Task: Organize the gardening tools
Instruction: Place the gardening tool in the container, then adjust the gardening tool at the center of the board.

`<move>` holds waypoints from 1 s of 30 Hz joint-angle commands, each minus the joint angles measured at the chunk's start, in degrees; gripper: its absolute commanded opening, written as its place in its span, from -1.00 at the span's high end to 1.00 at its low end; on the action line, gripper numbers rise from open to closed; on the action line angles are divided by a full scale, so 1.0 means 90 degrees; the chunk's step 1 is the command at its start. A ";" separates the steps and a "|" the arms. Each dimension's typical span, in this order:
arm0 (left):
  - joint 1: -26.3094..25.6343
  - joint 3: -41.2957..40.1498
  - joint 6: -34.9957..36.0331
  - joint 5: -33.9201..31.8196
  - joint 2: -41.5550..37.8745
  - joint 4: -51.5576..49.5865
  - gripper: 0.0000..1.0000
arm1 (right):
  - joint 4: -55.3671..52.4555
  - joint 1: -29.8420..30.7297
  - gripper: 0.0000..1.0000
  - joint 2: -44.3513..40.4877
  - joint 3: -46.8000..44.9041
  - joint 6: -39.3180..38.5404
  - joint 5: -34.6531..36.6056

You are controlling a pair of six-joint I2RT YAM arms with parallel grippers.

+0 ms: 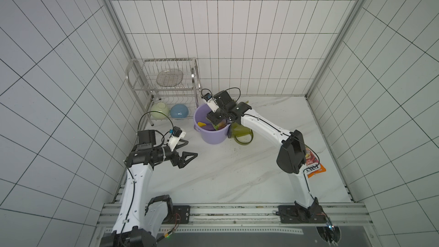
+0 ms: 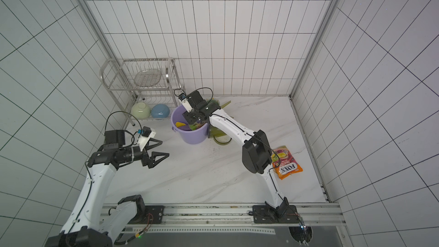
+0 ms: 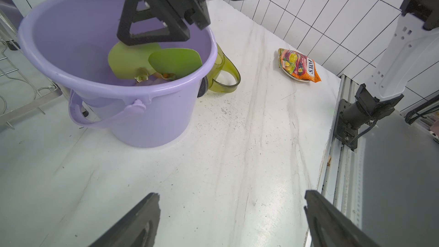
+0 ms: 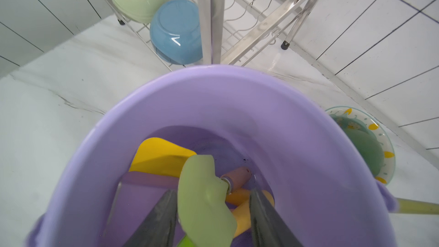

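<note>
- Left gripper [image 1: 192, 148]: nearest item; jaws wide, empty, hovering well short of the bucket.
- Purple bucket [image 1: 213, 136]: contains yellow trowel [image 4: 161, 155], bright green trowel [image 3: 175, 61] and pale green trowel [image 4: 204, 198].
- Right gripper [image 4: 213, 192]: inside the bucket mouth; jaws parted, pale green trowel loose between them.
- Olive watering can [image 1: 240, 131]: outside, just beside the bucket on the right arm's side. Long axis runs front-to-back, spout rearward. Right arm judged nearer.

Left gripper [image 1: 192, 148] wide open, hovering; right gripper [image 4: 213, 192] jaws parted, angled downward.
</note>
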 commanded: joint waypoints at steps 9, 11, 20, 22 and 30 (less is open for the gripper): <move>0.0030 0.0089 -0.0022 -0.0004 0.0069 0.0215 -0.92 | 0.0085 -0.0623 -0.29 -0.2436 -0.1708 0.1888 -0.0615; 0.0032 0.0099 -0.0041 0.0028 0.0108 0.0247 -0.92 | 0.0321 -0.0934 -0.27 -0.2739 -0.2276 0.2320 -0.1025; 0.0027 0.0141 -0.0030 0.0115 0.0159 0.0259 -0.92 | 0.1496 -0.2504 -0.22 -0.3875 -0.4676 0.3332 -0.2218; 0.0023 0.0125 -0.0011 0.0105 0.0155 0.0245 -0.92 | 0.1774 -0.2910 -0.22 -0.3977 -0.5084 0.3487 -0.2677; 0.0026 0.0094 0.0023 0.0118 0.0166 0.0230 -0.92 | 0.3160 -0.4388 -0.23 -0.3670 -0.6500 0.4082 -0.4649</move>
